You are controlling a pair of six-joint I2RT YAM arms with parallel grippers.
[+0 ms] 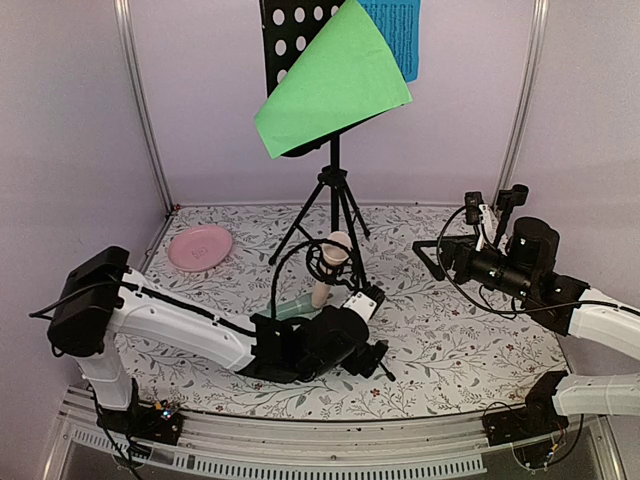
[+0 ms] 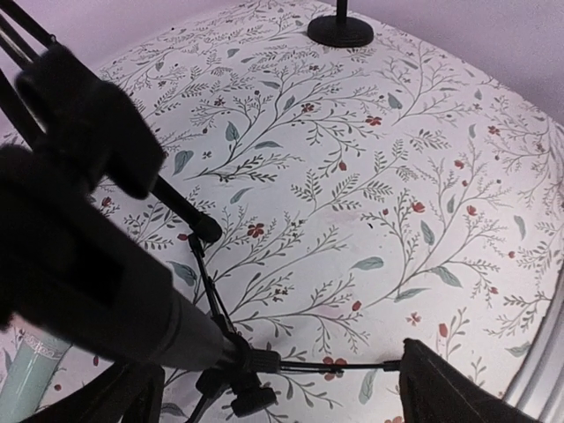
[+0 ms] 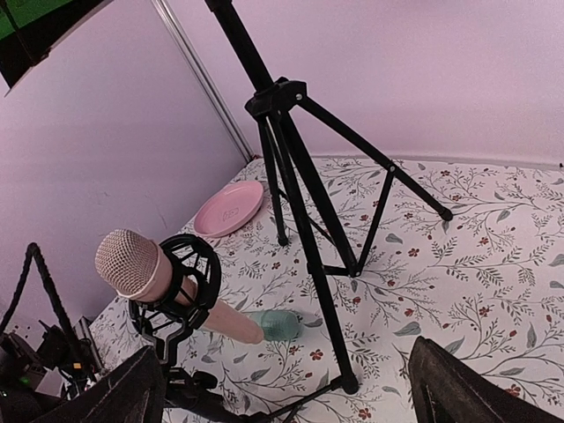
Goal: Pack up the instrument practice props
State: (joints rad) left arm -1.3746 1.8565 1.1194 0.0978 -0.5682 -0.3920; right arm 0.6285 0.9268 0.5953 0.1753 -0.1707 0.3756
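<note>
Pink plate (image 1: 200, 247) at 10 o'clock. Left gripper (image 2: 282, 392) at 6 o'clock, released, straddling small black tripod (image 2: 254, 359). Mint microphone (image 1: 291, 309) lies beside it. Beige microphone (image 1: 335, 255) in mount, centre. Music rack (image 1: 335, 190) with green sheet (image 1: 335, 85) and blue sheet (image 1: 400, 30) at 12 o'clock. Right gripper (image 3: 286, 388) at 3 o'clock, released, empty.

Pink plate (image 1: 200, 247) lay flat and upright near the far left corner of the bench (image 1: 450, 330), just inside the left edge. The bench surface was white, printed with leafy sprigs and small red flowers.
</note>
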